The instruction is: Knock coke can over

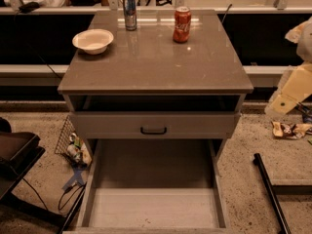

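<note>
**A:** Where is the coke can (pixel 182 24) for you now?

**B:** It stands upright on the table (pixel 156 69), near the far edge, a little right of the middle. Its long axis is vertical, so I judge that a side push high on the body should tip it.

**A:** And the gripper?

**B:** I believe the cream part at the right border of my view, beside the table and higher than its top, is the gripper (pixel 291 90). It is partly cut off there, so I am not sure. Whether it is open or closed, I cannot tell. It is well apart from the coke can.

**A:** Which way must you go?

**B:** From the gripper the coke can lies at about 10 o'clock in my view. There is only one arm, so there is no choice to make. I think I can move level over the right edge of the table, then come in from 3 o'clock.

**A:** How much room is around it?

**B:** At 6 o'clock of the coke can the top is bare, with much room for it to fall. At 12 o'clock the far edge is close, and at 3 o'clock the right edge is near. A blue can (pixel 129 11) stands at about 9 o'clock, apart from it. The bowl (pixel 92 41) is at about 8 o'clock, farther away. I would push toward 7 o'clock, so that it does not roll off. The open drawer (pixel 153 211) below is out of the way.
</note>
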`<state>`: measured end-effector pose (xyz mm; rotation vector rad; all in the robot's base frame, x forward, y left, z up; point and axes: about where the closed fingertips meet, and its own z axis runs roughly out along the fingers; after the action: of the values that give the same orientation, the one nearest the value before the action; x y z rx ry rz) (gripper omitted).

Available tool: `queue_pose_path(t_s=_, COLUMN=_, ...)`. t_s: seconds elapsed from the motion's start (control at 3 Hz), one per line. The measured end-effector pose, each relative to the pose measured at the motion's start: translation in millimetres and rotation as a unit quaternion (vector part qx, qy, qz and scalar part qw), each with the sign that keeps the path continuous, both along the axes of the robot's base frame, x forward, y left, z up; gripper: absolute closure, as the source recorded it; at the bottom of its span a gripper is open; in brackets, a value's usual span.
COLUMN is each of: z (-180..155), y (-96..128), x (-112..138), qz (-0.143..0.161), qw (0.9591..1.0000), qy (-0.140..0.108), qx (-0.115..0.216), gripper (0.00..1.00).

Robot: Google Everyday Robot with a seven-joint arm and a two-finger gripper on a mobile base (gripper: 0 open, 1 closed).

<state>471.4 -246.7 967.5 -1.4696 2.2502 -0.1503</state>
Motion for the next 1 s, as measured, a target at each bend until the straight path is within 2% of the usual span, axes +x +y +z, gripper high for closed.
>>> queue_pose_path(t_s=0.33, z=-15, y=-27, x=29, qz=-0.075, qw=0.9946, qy=-0.046, qx=0.054, gripper=0.0)
queue_pose_path(t_s=0.67, z=-29, y=-47, x=54, qz=-0.129, qw=0.9828, qy=-0.095, qx=0.092, gripper=0.0)
queue_pose_path(t_s=1.0, z=-36, y=-53, x=87, qz=-0.161, qw=0.9643, qy=-0.147, qx=0.151, gripper=0.0)
